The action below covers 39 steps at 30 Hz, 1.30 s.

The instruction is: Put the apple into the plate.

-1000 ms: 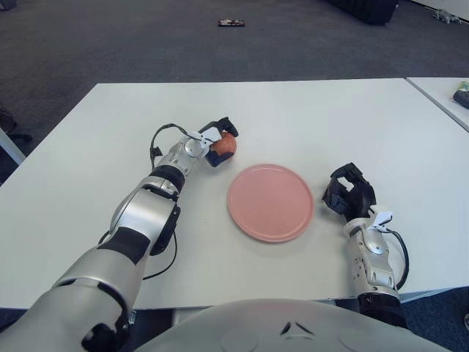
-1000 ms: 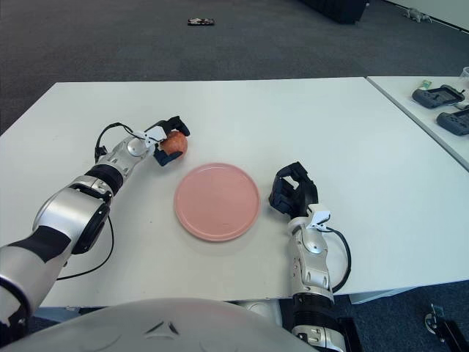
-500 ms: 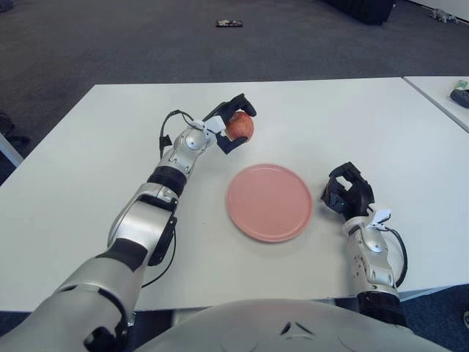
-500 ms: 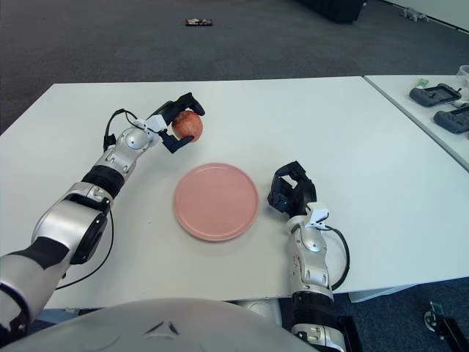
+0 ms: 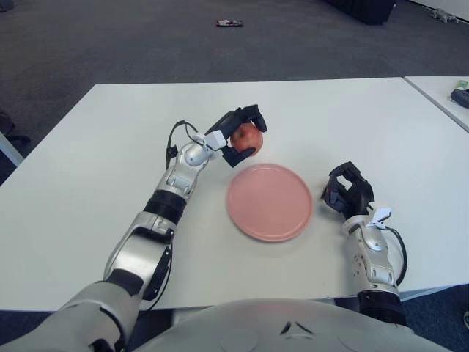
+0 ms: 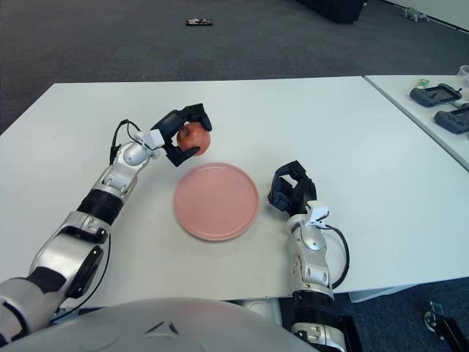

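Carried nearer the plate (image 5: 270, 202), apple (image 5: 248, 137) gripped in raised left hand (image 5: 239, 133)

apple (image 5: 249, 136): part hidden by left robot hand (image 5: 242, 133) fingers | floor object (image 5: 230, 23): too small

White table (image 5: 95, 161), grey carpet (image 5: 110, 44), perhaps handheld controllers (image 6: 440, 103) on neighbouring table (image 6: 432, 139).

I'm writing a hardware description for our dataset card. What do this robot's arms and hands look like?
Both arms are silver-grey metal segments with black bands at the joints. The left hand and right hand have chunky black fingers, with a small white fitting at each wrist. A thin black cable loops out beside each forearm. No markings are visible.
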{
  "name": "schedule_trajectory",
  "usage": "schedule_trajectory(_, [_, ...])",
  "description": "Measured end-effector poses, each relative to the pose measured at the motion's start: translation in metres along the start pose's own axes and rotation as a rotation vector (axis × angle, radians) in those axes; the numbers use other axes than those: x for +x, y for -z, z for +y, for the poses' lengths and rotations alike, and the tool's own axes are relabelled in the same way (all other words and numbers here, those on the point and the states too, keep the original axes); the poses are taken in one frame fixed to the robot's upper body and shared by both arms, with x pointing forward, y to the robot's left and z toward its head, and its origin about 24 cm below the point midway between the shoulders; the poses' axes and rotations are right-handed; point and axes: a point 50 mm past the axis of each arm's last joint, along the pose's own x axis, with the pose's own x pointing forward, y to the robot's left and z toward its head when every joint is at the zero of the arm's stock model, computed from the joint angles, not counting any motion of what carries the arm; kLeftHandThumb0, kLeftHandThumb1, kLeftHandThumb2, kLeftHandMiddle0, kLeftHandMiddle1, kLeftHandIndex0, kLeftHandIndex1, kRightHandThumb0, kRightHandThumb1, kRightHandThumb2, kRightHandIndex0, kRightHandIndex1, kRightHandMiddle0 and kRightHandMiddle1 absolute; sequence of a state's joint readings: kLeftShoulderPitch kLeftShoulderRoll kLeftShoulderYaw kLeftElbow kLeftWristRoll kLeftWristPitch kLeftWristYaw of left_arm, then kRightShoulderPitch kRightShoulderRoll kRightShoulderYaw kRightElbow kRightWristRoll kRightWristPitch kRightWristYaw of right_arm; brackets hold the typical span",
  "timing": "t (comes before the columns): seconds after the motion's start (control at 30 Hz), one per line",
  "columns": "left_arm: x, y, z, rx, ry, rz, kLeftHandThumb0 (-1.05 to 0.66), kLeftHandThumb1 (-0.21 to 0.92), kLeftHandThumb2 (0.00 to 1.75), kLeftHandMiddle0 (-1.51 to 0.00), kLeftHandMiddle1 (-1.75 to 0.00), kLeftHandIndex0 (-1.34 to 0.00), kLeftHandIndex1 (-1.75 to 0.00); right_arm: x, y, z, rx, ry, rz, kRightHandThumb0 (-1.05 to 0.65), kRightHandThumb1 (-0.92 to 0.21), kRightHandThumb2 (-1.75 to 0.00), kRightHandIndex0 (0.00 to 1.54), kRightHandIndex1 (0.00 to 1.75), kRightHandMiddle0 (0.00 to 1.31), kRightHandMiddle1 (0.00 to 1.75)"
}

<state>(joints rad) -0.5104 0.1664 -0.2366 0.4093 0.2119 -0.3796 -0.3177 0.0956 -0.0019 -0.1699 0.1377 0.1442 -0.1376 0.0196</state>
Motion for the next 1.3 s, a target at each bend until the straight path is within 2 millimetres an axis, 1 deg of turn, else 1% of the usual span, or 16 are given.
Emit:
schedule_trajectory(0.2, [-0.006, -0.019, -0.01, 0.023, 0.073, -0.09, -0.57, 0.09, 1.6, -1.37, -1.75, -0.8, -1.75, 0.0, 0.0, 0.0, 0.002, 0.0, 0.005, -0.42, -0.5, -1.09, 0.89, 1.75, 0.47, 1.75])
schedule_trajectory(0.33, [-0.012, -0.025, -0.025, 0.023, 0.143, -0.139, -0.57, 0.1, 1.59, -1.35, -1.75, -0.79, -1.75, 0.0, 0.0, 0.0, 0.004, -0.002, 0.007, -0.42, -0.5, -1.1, 0.89, 1.75, 0.47, 1.75])
schedule_trajectory(0.5, [-0.024, -0.023, -0.052, 0.013, 0.228, -0.183, -0.56, 0.1, 1.58, -1.34, -1.75, -0.79, -1.75, 0.0, 0.0, 0.001, 0.006, -0.002, 0.005, -0.42, -0.5, -1.1, 0.89, 1.75, 0.47, 1.75])
schedule_trajectory(0.53, [-0.025, -0.023, -0.054, 0.01, 0.234, -0.194, -0.56, 0.1, 1.58, -1.34, -1.75, -0.79, -1.75, 0.0, 0.0, 0.0, 0.006, -0.001, 0.006, -0.42, -0.5, -1.1, 0.89, 1.75, 0.47, 1.75])
schedule_trajectory(0.63, [-0.026, -0.023, -0.059, 0.031, 0.258, -0.221, -0.56, 0.1, 1.58, -1.34, -1.75, -0.79, -1.75, 0.0, 0.001, 0.0, 0.005, 0.0, 0.008, -0.42, -0.5, -1.1, 0.89, 1.75, 0.47, 1.75])
schedule_trajectory(0.9, [-0.032, -0.009, -0.075, 0.102, 0.375, -0.183, -0.56, 0.11, 1.58, -1.33, -1.75, -0.78, -1.75, 0.0, 0.001, 0.0, 0.005, 0.0, 0.011, -0.42, -0.5, -1.1, 0.9, 1.75, 0.47, 1.75])
schedule_trajectory(1.2, [-0.032, -0.014, -0.084, 0.18, 0.422, -0.236, -0.55, 0.12, 1.56, -1.31, -1.75, -0.77, -1.75, -0.001, 0.001, 0.0, 0.001, -0.002, 0.006, -0.43, -0.49, -1.11, 0.91, 1.75, 0.47, 1.75])
schedule_trajectory(1.3, [-0.031, -0.015, -0.086, 0.21, 0.429, -0.254, -0.55, 0.12, 1.56, -1.32, -1.75, -0.77, -1.75, -0.001, 0.001, 0.0, -0.001, -0.002, 0.004, -0.43, -0.47, -1.13, 0.93, 1.75, 0.49, 1.75])
